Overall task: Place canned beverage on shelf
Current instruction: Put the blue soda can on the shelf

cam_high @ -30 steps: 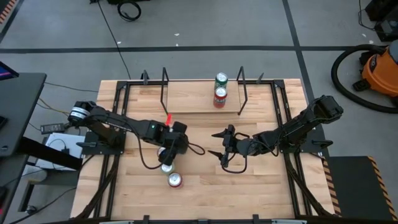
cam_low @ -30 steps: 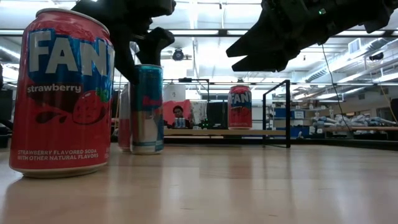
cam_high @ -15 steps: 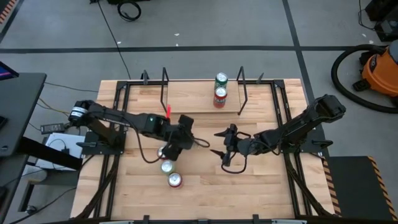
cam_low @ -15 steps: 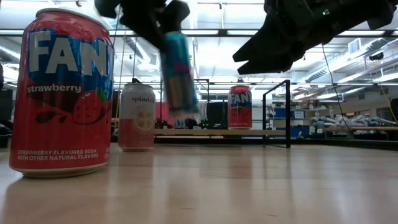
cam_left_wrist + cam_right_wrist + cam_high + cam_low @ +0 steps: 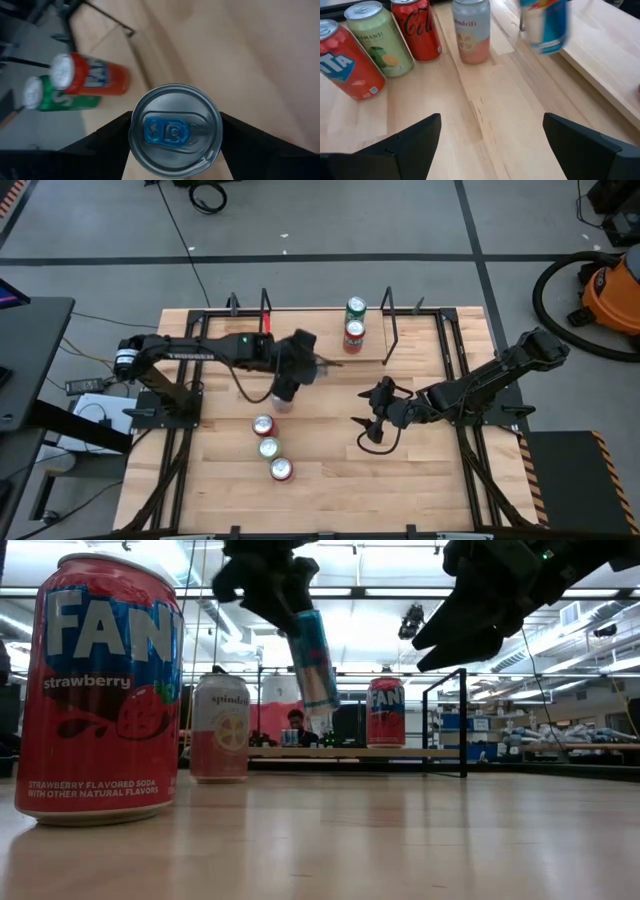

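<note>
Gripping blue can (image 5: 316,658) between left hand (image 5: 285,385) fingers, near shelf (image 5: 310,338)

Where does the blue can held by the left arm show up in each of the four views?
High view: blue can under the left claw, just in front of the shelf.
Low view: tilted in the air, top centre.
Left wrist view: lid fills the centre.
Right wrist view: blurred, upper right.
Shared landmark: pink can.

The nearest red can (image 5: 98,690) reads "FAN", "strawberry" (below, "STRAWBERRY FLAVORED SODA"); a red can (image 5: 417,30) carries Coca-Cola script; the pink can (image 5: 220,728) reads "spind".
</note>
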